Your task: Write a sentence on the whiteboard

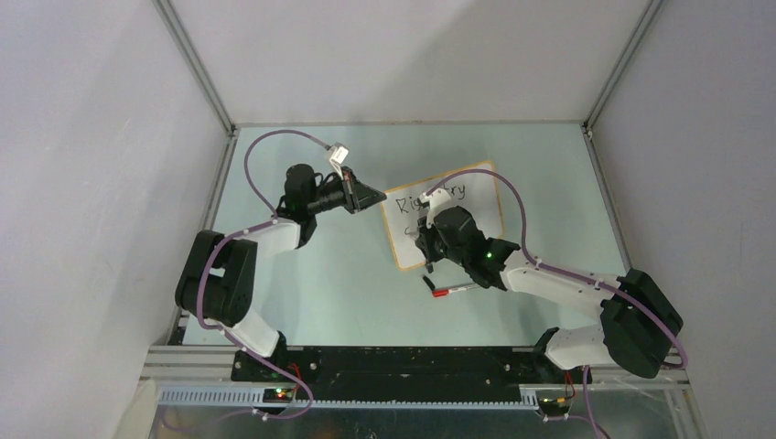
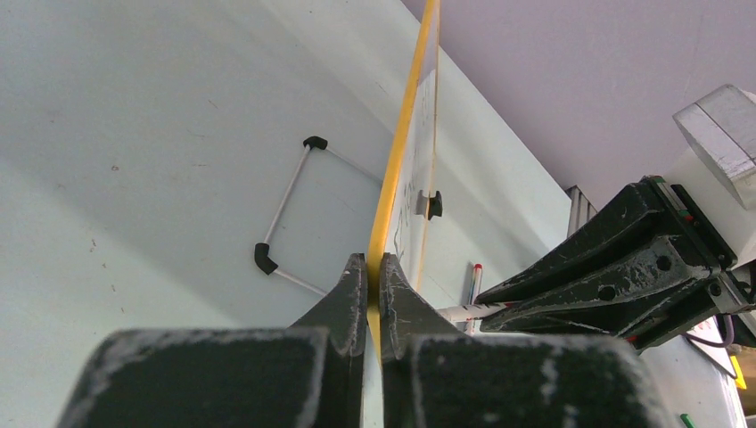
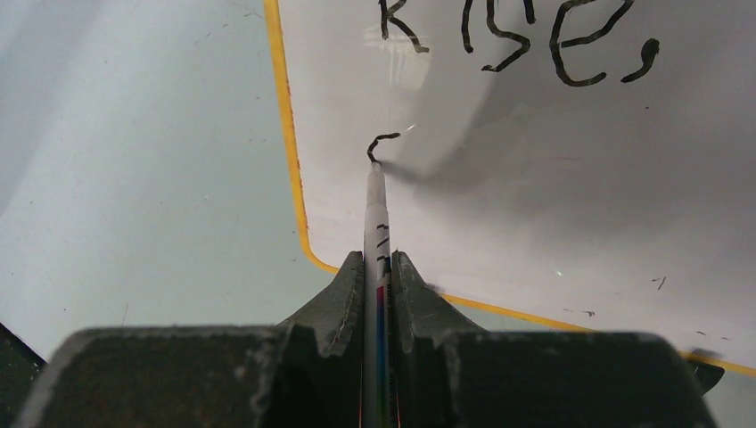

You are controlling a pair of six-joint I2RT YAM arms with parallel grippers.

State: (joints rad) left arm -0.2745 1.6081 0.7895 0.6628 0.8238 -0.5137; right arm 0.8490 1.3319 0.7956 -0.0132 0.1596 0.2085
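Note:
The whiteboard (image 1: 483,203) has an orange frame, and my left gripper (image 1: 377,196) is shut on its left edge. In the left wrist view the fingers (image 2: 349,294) pinch the yellow rim (image 2: 406,134) seen edge-on. My right gripper (image 1: 426,259) hovers over the board's lower left part, shut on a white marker (image 3: 377,223). The marker's tip touches the board at the end of a short black stroke (image 3: 383,140). Above it the sentence reads "Rise," (image 3: 517,36). From the top view "try" (image 1: 453,190) shows to the right of the first word.
A pen with a red end (image 1: 453,291) lies on the table just below the right gripper. A thin white wire stand with black elbows (image 2: 285,205) and a black clip (image 2: 434,205) sit by the board. Grey enclosure walls (image 1: 101,183) ring the pale green table (image 1: 339,274).

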